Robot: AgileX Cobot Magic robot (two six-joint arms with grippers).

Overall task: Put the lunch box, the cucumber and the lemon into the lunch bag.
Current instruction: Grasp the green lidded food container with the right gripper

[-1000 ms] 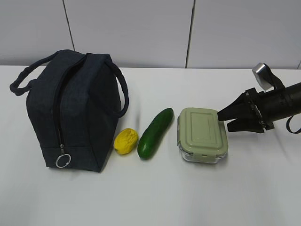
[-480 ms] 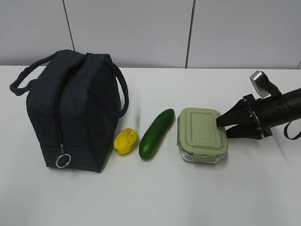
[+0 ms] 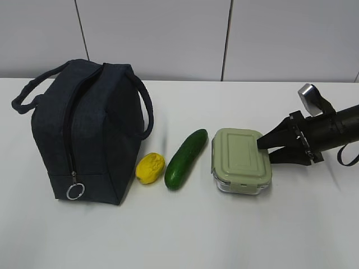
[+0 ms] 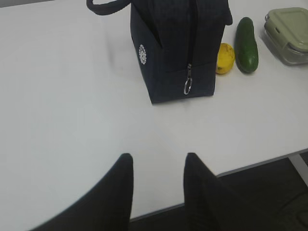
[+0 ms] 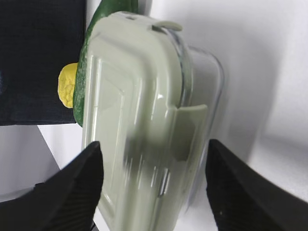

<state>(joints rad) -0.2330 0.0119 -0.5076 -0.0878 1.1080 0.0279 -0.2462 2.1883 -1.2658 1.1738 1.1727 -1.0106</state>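
Fingers of the right claw straddle the lunch box, spread apart; left claw released, grasping nothing.

White table, pale panelled wall behind it, dark floor past its edge

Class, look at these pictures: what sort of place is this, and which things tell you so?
Probably a robot test bench, not a kitchen: a bare white table, plain grey wall panels, and a black gripper reaching for a lunch box.
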